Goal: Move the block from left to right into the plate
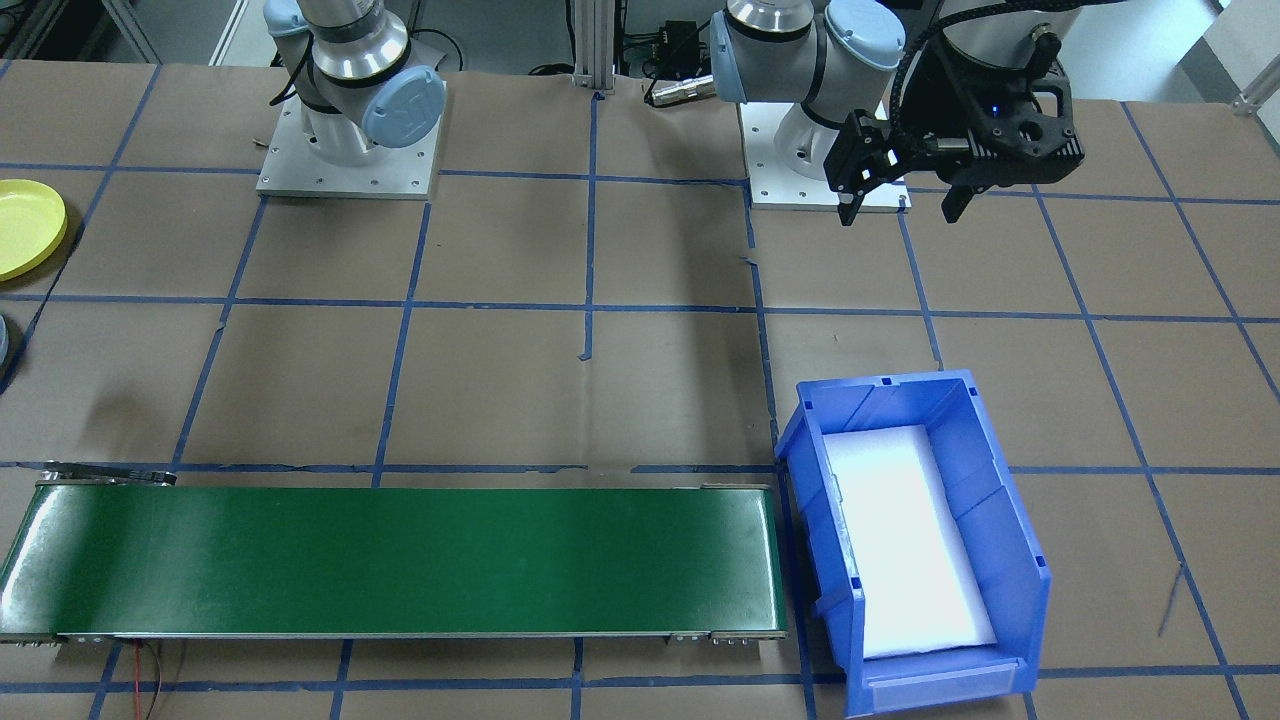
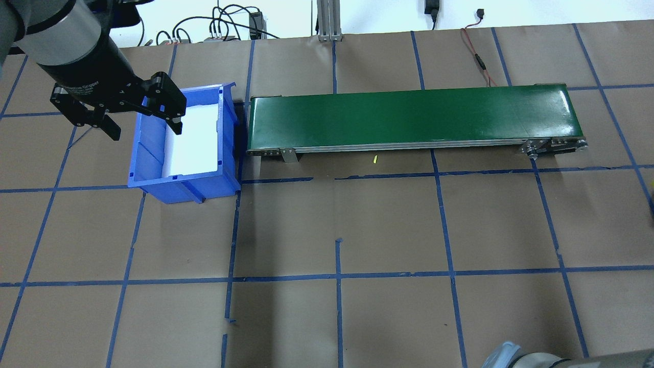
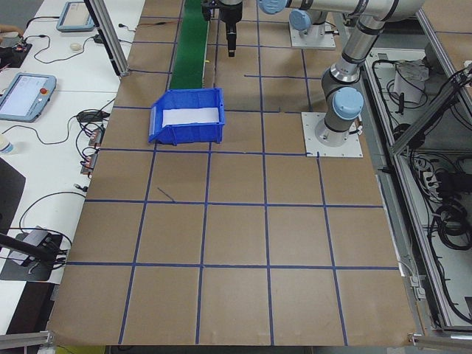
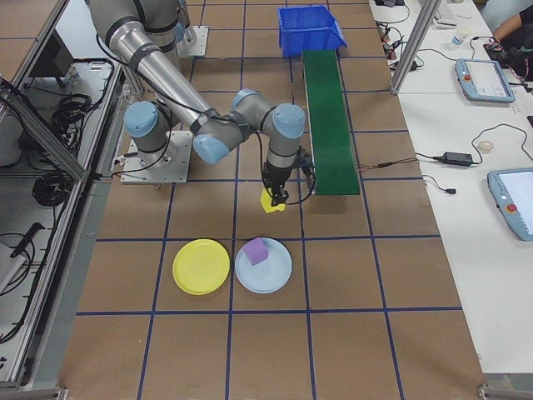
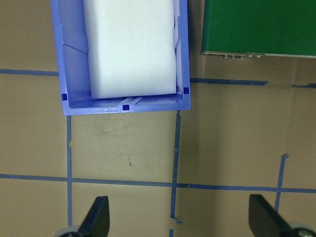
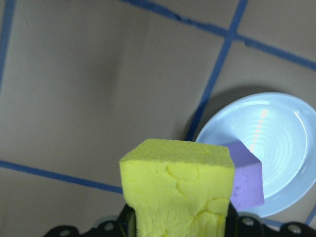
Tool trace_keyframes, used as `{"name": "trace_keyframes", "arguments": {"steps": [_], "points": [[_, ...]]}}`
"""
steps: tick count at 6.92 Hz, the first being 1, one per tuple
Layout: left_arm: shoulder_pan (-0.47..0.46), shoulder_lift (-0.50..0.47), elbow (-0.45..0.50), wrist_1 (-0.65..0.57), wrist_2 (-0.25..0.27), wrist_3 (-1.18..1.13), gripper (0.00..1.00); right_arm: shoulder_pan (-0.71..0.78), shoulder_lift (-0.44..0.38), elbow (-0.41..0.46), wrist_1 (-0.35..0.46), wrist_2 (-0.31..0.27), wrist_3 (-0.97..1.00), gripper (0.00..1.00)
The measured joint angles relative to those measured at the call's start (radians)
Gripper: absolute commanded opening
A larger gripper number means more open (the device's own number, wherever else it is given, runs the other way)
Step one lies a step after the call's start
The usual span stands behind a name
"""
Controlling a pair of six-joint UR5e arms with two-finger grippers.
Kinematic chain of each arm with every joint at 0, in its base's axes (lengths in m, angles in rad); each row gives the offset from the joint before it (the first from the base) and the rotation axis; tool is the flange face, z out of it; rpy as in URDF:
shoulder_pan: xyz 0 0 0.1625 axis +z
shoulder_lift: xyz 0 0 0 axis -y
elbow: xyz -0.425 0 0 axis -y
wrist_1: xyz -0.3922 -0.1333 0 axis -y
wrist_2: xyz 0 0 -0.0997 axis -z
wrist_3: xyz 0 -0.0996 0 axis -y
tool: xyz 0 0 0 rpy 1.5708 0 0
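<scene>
A yellow foam block (image 6: pixel 177 182) fills the bottom of the right wrist view, and my right gripper (image 4: pixel 276 195) is shut on it. From the right side, the block (image 4: pixel 271 202) hangs well above the table beside the near end of the belt. The yellow plate (image 4: pixel 201 267) lies empty further toward the table's end and also shows at the table's edge (image 1: pixel 25 228). My left gripper (image 2: pixel 143 128) hovers open and empty over the blue bin's (image 2: pixel 148 153) edge, its fingertips (image 5: pixel 98 215) wide apart.
A light blue plate (image 4: pixel 275 275) holding a purple block (image 4: pixel 256 250) sits next to the yellow plate; both show below the held block (image 6: pixel 276 143). A green conveyor belt (image 1: pixel 400 560) runs between the bin (image 1: pixel 1000 480), which has a white foam liner, and the plates.
</scene>
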State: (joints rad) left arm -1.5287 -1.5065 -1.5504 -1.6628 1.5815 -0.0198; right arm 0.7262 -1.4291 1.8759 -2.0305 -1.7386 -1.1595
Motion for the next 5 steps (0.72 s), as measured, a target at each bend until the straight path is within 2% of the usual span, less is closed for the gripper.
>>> {"name": "trace_keyframes", "arguments": {"steps": [2, 3, 5], "points": [[0.000, 0.000, 0.000, 0.000, 0.000, 0.001, 1.00, -0.239, 0.000, 0.021, -0.014, 0.032, -0.198, 0.32], [-0.001, 0.000, 0.000, 0.000, 0.000, 0.000, 1.00, -0.328, 0.005, 0.035, -0.016, 0.064, -0.263, 0.40], [-0.001, 0.000, 0.000, 0.000, 0.000, 0.000, 1.00, -0.449, 0.045, 0.072, -0.025, 0.150, -0.362, 1.00]]}}
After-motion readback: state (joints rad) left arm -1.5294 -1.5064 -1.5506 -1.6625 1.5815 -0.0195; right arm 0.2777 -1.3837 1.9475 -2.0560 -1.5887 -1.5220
